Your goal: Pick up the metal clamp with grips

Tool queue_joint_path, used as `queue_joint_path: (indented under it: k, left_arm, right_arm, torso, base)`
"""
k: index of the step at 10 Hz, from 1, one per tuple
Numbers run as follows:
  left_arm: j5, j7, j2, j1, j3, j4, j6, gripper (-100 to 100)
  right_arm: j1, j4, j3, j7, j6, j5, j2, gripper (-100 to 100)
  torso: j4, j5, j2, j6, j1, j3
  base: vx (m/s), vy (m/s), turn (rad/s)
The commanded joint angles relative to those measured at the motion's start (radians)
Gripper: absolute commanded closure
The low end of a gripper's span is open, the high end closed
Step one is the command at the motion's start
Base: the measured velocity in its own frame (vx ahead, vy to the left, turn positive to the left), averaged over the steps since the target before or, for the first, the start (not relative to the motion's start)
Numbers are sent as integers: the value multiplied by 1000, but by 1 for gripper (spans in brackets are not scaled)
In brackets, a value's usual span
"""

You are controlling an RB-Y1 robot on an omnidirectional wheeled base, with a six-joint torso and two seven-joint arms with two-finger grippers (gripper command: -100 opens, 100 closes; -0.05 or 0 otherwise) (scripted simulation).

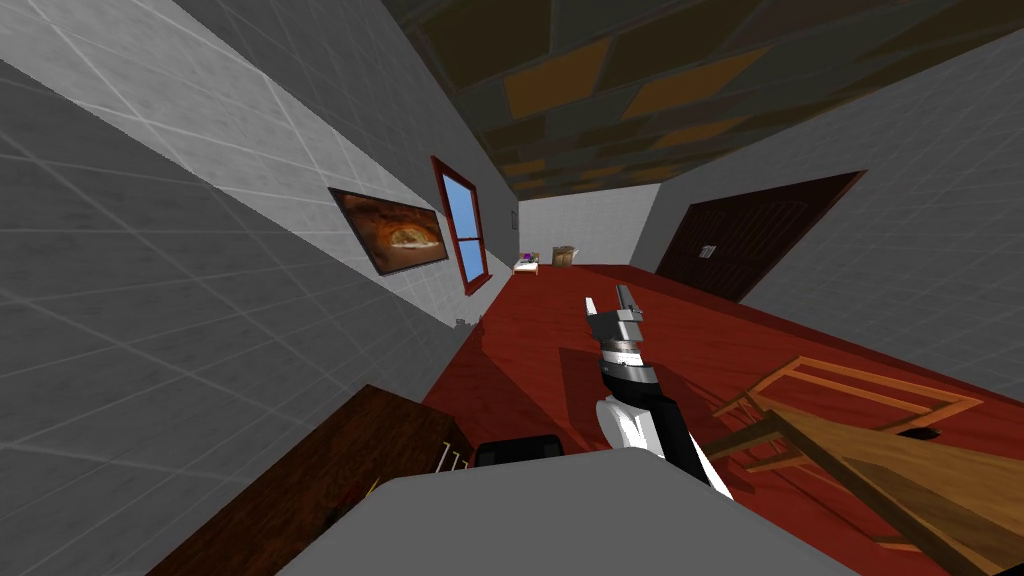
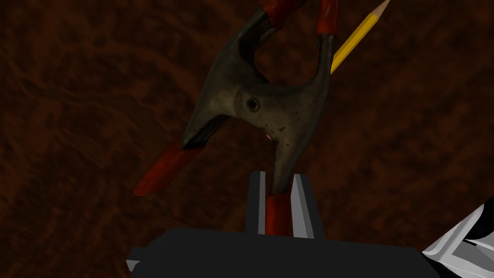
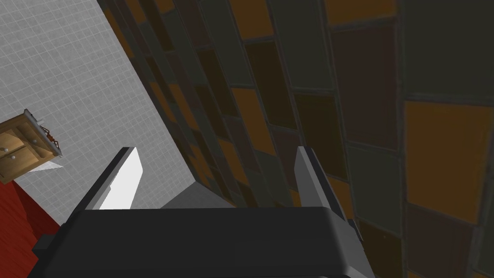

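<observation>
Currently grasp step: left pincer point(image 2: 279, 178) clamped on one red handle point(image 2: 277, 215) of the spring clamp point(image 2: 260, 104) over dark wood surface point(image 2: 72, 120); right pincer point(image 3: 215, 148) apart. Next: lift straight.

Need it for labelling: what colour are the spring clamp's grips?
Red grips on the spring clamp; left wrist view.

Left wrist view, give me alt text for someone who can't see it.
The left gripper is shut on one red-gripped handle of a dark metal clamp, over a dark brown surface. A yellow pencil lies past the clamp.
</observation>
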Motion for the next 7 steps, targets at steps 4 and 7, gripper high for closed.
queue_joint_path:
  k: [4, 7]
  left_arm:
    - [138, -63, 24, 36, -67, 15, -13, 100]
    - [218, -109, 48, 83, -138, 11, -28, 100]
  right_arm:
    - [0, 0, 0, 0, 0, 0, 0, 0]
    - [0, 0, 0, 0, 0, 0, 0, 0]
  torso:
    - [0, -1, -2, 0, -1, -1]
    - [-1, -1, -2, -1, -1, -1]
  base:
    - [39, -8, -11]
    - [41, -4, -19]
